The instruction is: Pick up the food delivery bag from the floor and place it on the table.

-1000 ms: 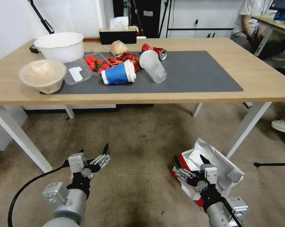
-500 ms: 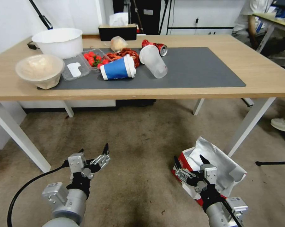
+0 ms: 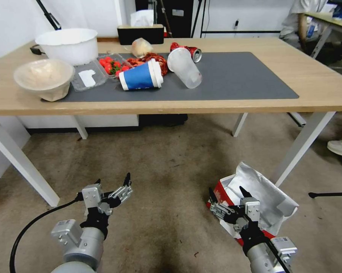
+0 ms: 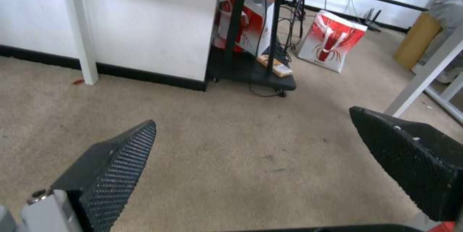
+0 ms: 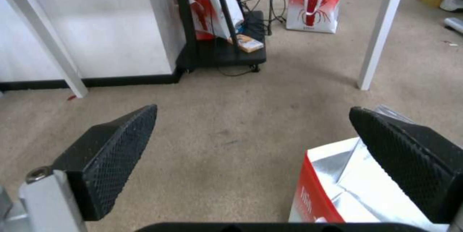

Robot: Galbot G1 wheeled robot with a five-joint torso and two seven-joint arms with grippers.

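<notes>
We're seeing the food delivery bag (image 3: 265,197) sitting open on the floor (image 3: 167,170), foil lining up, just beside the bench (image 3: 322,91) leg. The right hand (image 3: 227,194) is hovering over the bag's near red edge, fingers spread apart, nothing gripped. The left hand (image 3: 113,182) is hanging over bare carpet well apart from the bag, also spread wide.
</notes>
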